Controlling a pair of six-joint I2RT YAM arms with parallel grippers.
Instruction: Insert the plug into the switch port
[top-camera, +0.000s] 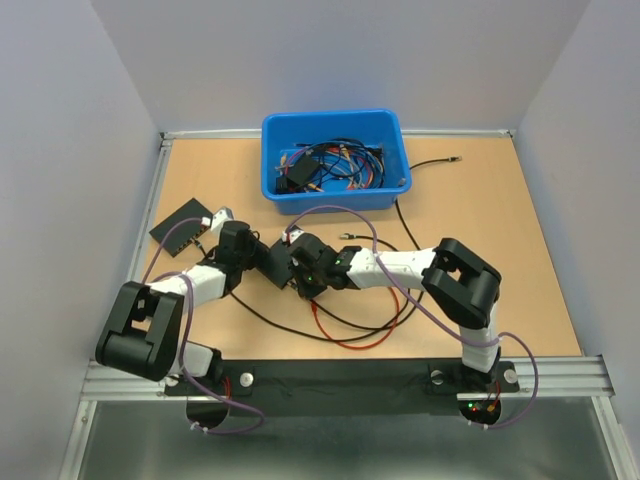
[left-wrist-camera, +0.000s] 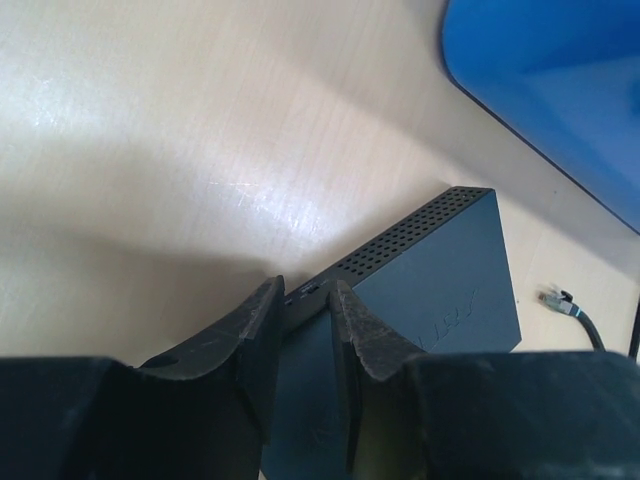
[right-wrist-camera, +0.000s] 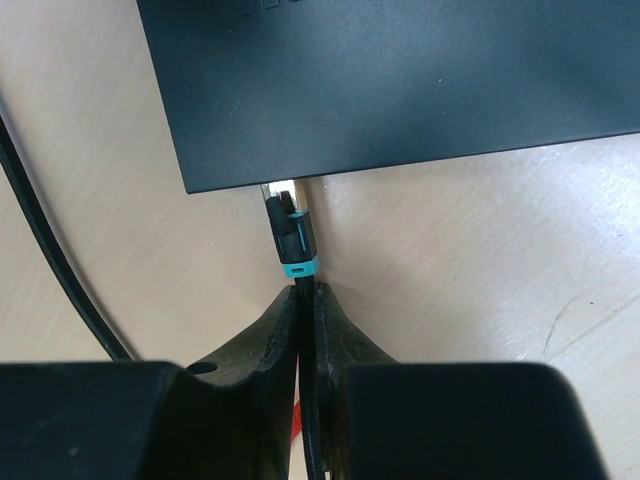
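The right hand (right-wrist-camera: 303, 292) was clenched on the rear end of the plug (right-wrist-camera: 292, 235), just where its cable begins; its fingertips met right behind a teal ring on the plug's dark body; a sliver of red showed low between the fingers. The plug pointed straight at the edge of the switch (right-wrist-camera: 400, 80), its front end at the mouth of a metal-lined port; most of its body stood outside, and how far the tip had entered I cannot tell.

The left hand (left-wrist-camera: 306, 290) was grasping the switch, one finger on either side of a corner; the side with the rows of small holes ran away from the fingers towards the far right.

Seen from above, the switch lay on the worktop (top-camera: 480, 250) left of centre, between the two hands; a red cable (top-camera: 345, 340) looped on the near side of it and ran up towards the right hand. A blue bin (top-camera: 275, 190) full of tangled cables stood at the far edge; a second black box (top-camera: 178, 228) lay to the far left, apart from the switch; a loose black cable (left-wrist-camera: 575, 312) with its own plug lay just right of the switch.
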